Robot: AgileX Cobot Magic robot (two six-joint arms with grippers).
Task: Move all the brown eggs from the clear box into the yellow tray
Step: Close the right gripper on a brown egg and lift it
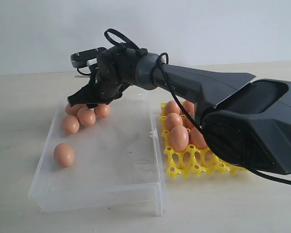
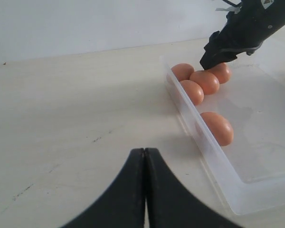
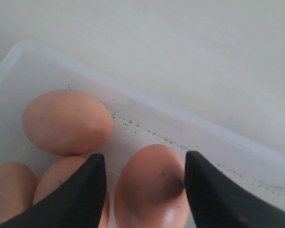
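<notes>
Brown eggs (image 1: 86,116) are being transferred, and the job is partly done. Five are lying in the clear box (image 1: 136,187): one between the spread fingers of the right end effector (image 3: 142,166), three just beside it, one well apart. The left end effector (image 2: 144,153), pressed together, is hovering over the desk (image 2: 76,118). The arm is hiding much of the yellow tray (image 1: 184,162), making its egg count uncertain.

Low exterior; wrists toward eggs (image 2: 204,81)

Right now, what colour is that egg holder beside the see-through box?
The tray is bright yellow, seen best in the exterior view.
</notes>
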